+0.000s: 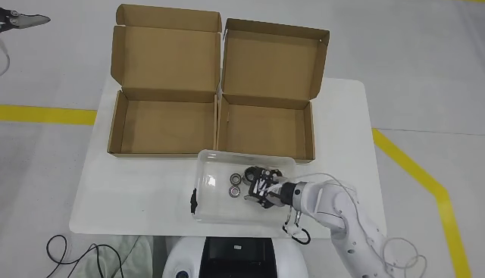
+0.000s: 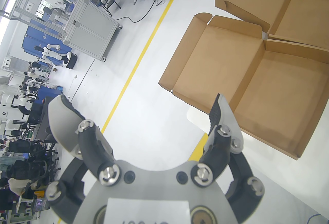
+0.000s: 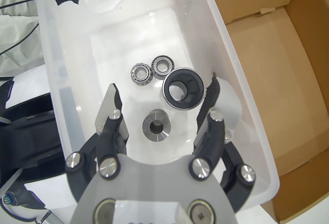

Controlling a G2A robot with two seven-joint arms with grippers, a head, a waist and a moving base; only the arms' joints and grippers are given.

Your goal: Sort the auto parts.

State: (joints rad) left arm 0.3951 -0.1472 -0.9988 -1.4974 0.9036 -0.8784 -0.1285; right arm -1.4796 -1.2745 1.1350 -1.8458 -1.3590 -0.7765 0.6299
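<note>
Auto parts (image 3: 140, 76): four pieces, all on the floor of the clear bin (image 3: 231, 60) at the near edge of the tabletop (image 1: 136, 195). The steel bushing (image 3: 156, 129) is nearest. Past it is a big black-lined ring (image 3: 183, 91), then two small roller bearings (image 3: 162, 67) side by side, touching. Right claw (image 3: 165, 86) is open and down inside the bin, with its jaws either side of the bushing and ring. One finger is just beside the ring; can't tell if they touch. Behind the bin, two open cardboard boxes (image 1: 161, 126) sit side by side. Left claw (image 2: 140, 104) is open, off the tabletop's side near one box.
</note>
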